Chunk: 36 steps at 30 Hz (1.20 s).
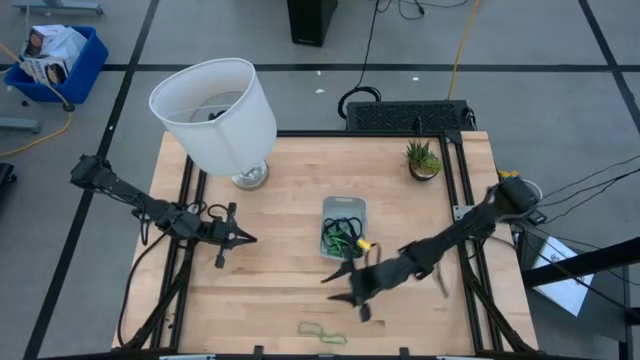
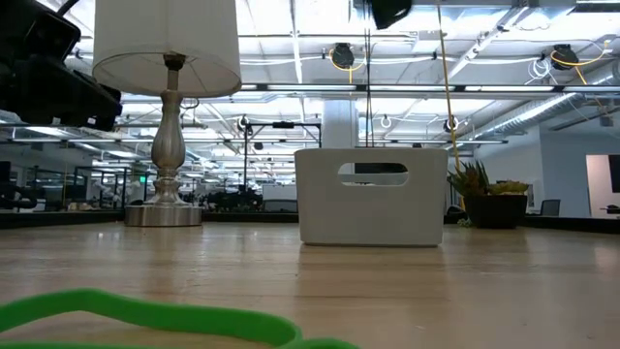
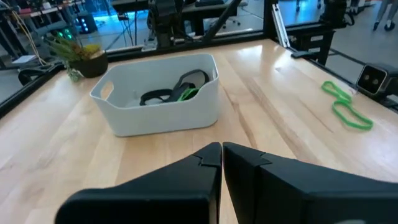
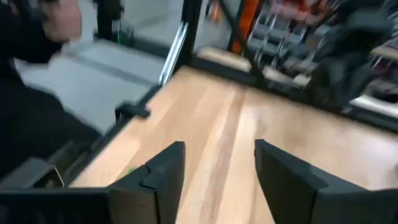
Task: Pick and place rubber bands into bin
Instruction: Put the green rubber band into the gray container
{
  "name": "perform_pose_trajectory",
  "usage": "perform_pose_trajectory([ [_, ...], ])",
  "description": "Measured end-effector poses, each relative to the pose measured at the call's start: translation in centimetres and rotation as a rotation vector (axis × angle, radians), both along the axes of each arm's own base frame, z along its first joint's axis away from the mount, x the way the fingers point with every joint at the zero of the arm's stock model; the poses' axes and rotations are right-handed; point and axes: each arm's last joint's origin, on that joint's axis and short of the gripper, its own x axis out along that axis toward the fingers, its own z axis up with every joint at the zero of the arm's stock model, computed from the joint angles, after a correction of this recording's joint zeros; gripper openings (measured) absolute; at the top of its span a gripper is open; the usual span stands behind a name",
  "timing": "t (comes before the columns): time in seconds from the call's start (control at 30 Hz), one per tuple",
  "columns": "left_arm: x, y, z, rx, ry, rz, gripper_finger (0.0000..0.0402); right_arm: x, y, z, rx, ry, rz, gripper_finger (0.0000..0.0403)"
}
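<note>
Task well along, by my reading: most rubber bands [image 1: 340, 238] already lie in the bin [image 1: 343, 205], black loops and green ones tangled together, seen too from my left wrist. The bin sits near the middle of the surface [image 1: 290, 180], slightly toward the right edge. What is left: a single light green band [image 1: 321, 332] lying flat close to the near edge, well apart from the bin. No others show on the bare wood. My right claw [image 1: 350, 288] hangs between the bin and that loose band, fingers spread apart, nothing between them that I can make out. My left claw [image 1: 238, 238] waits over the left half of the surface, fingers pressed together, empty. Lamp [image 1: 215, 115] toward the far left corner, small potted plant [image 1: 423, 160] toward the far right; neither holds anything of mine.
</note>
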Motion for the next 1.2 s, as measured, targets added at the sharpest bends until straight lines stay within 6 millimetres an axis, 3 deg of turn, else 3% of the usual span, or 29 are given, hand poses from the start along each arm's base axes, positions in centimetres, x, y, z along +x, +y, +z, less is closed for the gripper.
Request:
perform_pose_trajectory([
  [0.2, -0.1, 0.0, -0.2, -0.038, 0.030, 0.011, 0.0024, 4.4, 2.8, -2.0, -0.054, 0.143, 0.007, 0.0203],
  [0.4, 0.0, 0.0, -0.2, -0.076, 0.033, 0.020, 0.0024, 6.6, 5.1, -4.1, -0.054, 0.183, 0.100, 0.0204],
  [0.8, 0.0, 0.0, 0.1, -0.133, 0.007, 0.027, 0.0024, 7.0, 5.9, -10.9, 0.028, 0.360, 0.091, 0.0197],
  [1.2, 0.0, 0.0, 0.0, -0.150, 0.021, 0.031, 0.0024, 6.3, 7.0, -11.4, 0.019, 0.368, 0.103, 0.0196],
])
